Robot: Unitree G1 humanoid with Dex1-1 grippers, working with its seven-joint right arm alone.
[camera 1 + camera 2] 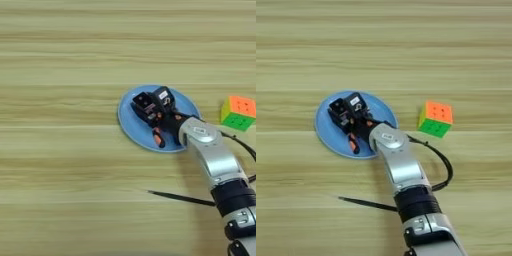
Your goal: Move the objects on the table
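Note:
A round light-blue plate [131, 125] lies at the middle of the table [60, 165]. My right gripper [154, 102] hangs low over the plate, with the silver forearm [401, 165] reaching in from the bottom right. The orange-and-black pliers [158, 138] lie on or just above the plate, mostly hidden under the gripper, and I cannot see whether they are held. An orange, green and yellow puzzle cube [435, 119] stands to the right of the plate. Near the front, a thin black stick [366, 202] lies flat and runs under my forearm.
A black cable [445, 167] loops out from the arm on the right, between the cube and the stick. Bare wood stretches across the left half and the far side of the table.

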